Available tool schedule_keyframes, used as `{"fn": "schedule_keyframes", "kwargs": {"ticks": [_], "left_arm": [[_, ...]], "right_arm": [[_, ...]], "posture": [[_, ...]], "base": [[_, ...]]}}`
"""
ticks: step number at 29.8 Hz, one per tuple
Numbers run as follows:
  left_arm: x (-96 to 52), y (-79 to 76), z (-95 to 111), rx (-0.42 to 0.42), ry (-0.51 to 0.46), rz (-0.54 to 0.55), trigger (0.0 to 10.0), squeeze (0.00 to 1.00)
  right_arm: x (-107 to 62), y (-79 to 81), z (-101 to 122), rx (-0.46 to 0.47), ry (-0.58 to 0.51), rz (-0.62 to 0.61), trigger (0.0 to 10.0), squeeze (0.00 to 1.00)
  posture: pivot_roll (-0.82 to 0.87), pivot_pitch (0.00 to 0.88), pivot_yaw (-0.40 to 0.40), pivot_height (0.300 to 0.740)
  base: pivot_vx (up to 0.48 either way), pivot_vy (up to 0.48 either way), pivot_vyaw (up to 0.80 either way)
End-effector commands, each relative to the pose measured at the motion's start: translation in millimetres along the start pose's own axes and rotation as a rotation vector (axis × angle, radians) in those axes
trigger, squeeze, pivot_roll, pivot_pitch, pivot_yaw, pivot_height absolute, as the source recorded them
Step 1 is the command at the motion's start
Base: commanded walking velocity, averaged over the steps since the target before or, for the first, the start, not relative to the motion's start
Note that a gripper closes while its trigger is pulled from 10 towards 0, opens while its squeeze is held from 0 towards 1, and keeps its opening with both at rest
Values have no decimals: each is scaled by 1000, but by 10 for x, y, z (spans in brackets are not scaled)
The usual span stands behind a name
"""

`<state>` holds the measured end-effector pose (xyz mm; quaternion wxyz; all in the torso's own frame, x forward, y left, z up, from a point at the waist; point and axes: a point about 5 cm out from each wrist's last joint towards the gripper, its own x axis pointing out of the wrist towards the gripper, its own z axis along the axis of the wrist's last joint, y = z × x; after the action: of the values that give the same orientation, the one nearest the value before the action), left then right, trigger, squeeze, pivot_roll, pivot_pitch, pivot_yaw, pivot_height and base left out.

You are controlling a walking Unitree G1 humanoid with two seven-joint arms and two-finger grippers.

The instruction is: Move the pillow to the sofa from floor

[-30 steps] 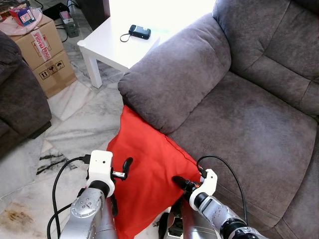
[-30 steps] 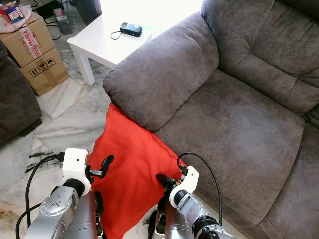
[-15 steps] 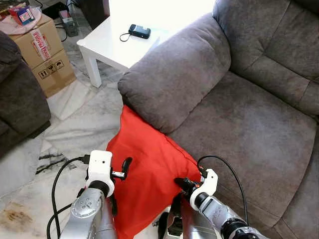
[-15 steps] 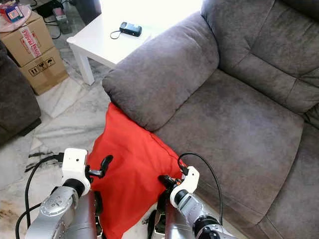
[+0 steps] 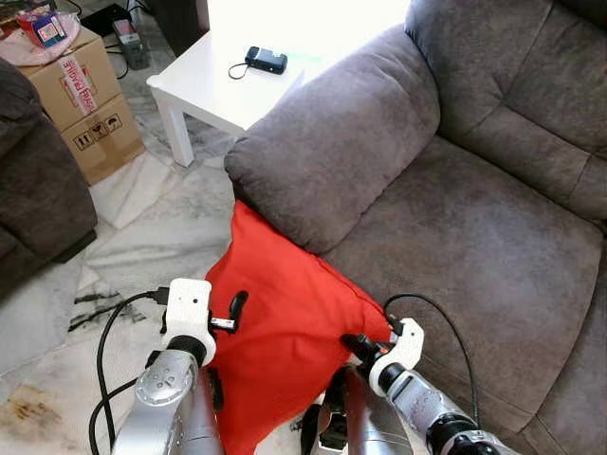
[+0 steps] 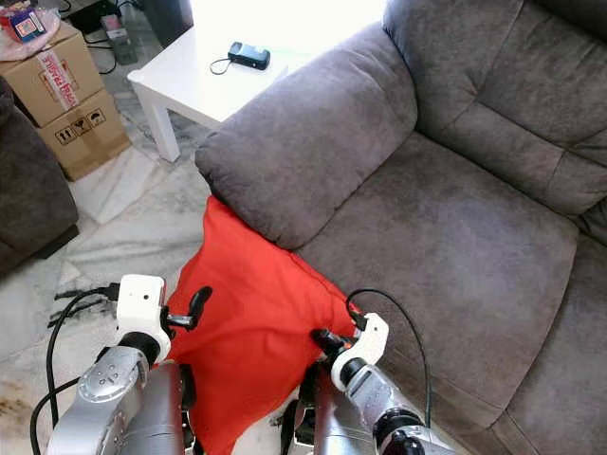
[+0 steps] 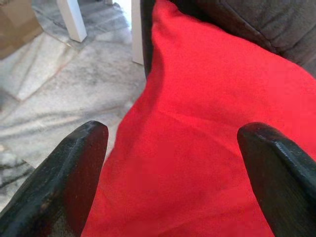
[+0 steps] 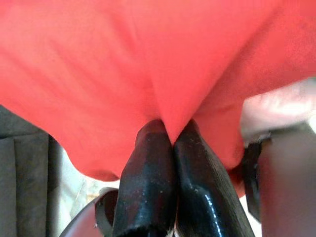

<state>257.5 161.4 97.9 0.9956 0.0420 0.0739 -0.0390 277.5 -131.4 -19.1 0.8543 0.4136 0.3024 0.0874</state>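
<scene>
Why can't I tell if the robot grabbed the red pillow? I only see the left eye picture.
Observer: The right wrist camera shows the right gripper pinched shut on a fold of the red pillow.
Operator: And the other one?
Observer: The left wrist camera shows the left gripper wide open, with the pillow between its fingers.
Operator: Is the pillow up on the sofa yet?
Observer: No. It leans against the sofa front, beneath the armrest, with marble floor beside it.

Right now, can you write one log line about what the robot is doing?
right gripper: shut on red pillow | left gripper: open at pillow's edge | pillow: leaning on sofa front, bottom toward floor | step: not yet lifted onto the seat
</scene>
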Motion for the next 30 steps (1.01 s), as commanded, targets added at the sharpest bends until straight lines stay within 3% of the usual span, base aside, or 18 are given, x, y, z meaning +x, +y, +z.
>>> {"fn": "schedule_keyframes", "kwargs": {"ticks": [1, 8, 14, 18, 30], "left_arm": [[0, 14, -87, 9, 24, 18, 10000, 0], [34, 68, -71, 18, 2, 43, 10000, 0], [92, 122, -52, 29, -19, 62, 10000, 0], [217, 130, 23, 41, -57, 64, 10000, 0], [499, 104, 182, 55, -123, 48, 10000, 0]], "right_arm": [[-19, -16, -18, -52, -6, 15, 10000, 0], [-16, 56, -123, -102, 1, 109, 10000, 0], [-38, 176, -25, -162, -51, 241, 10000, 0], [-112, 352, 110, -220, -122, 335, 10000, 0], [-219, 494, 269, -220, -259, 354, 10000, 0]], "posture": [[163, 192, -183, 626], [168, 141, -180, 626], [160, 62, -168, 626], [152, 0, -156, 626], [125, 0, -114, 626]], "base": [[0, 0, 0], [0, 0, 0], [0, 0, 0], [0, 0, 0], [0, 0, 0]]}}
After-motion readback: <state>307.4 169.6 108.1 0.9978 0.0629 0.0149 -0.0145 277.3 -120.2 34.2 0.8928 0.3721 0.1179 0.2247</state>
